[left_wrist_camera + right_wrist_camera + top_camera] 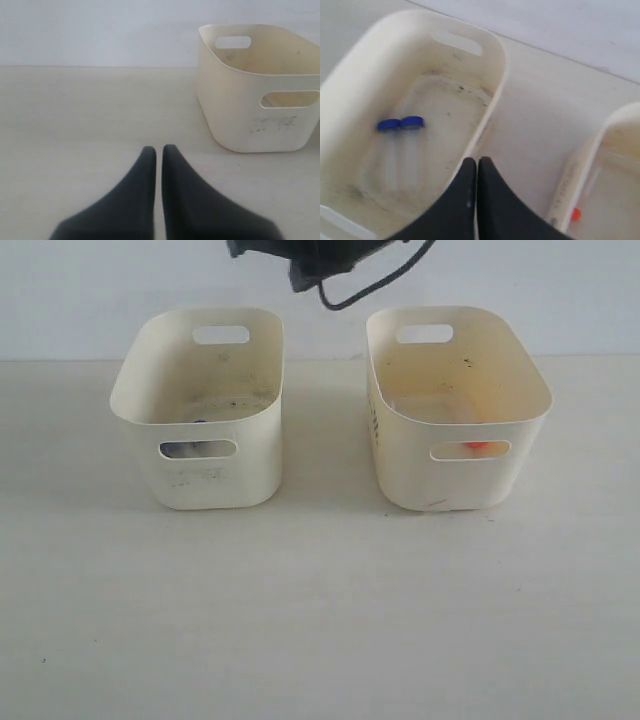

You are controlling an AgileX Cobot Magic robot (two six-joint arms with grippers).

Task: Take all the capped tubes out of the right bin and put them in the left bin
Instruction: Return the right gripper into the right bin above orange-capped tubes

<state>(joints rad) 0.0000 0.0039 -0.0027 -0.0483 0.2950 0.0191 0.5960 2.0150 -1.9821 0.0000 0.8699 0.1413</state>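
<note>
1. Tubes with blue caps (412,121), two of them, lie side by side on the floor of the left bin (200,480), the paler tub with grey smudges.
2. One tube with an orange cap (575,214) lies in the right bin (400,460), the yellowish tub. Its cap also shows through that bin's front handle hole in the exterior view. The clear body is hard to make out, and I cannot tell whether other tubes lie beside it.
3. The right gripper (476,165) hangs above the edge of the left bin, on the side facing the right bin. Its two dark fingers are pressed together with nothing between them.
4. The left gripper (159,152) sits low over the bare table (75,110), well apart from the left bin. Its fingers are nearly touching, with only a thin slit between them, and it holds nothing.
5. The work looks partly done, between one transfer and the next, with at least the orange-capped tube not yet moved.
6. The next move calls for the right gripper to cross over the right bin, spread its fingers, and come down on the orange-capped tube without catching the bin wall.
</note>
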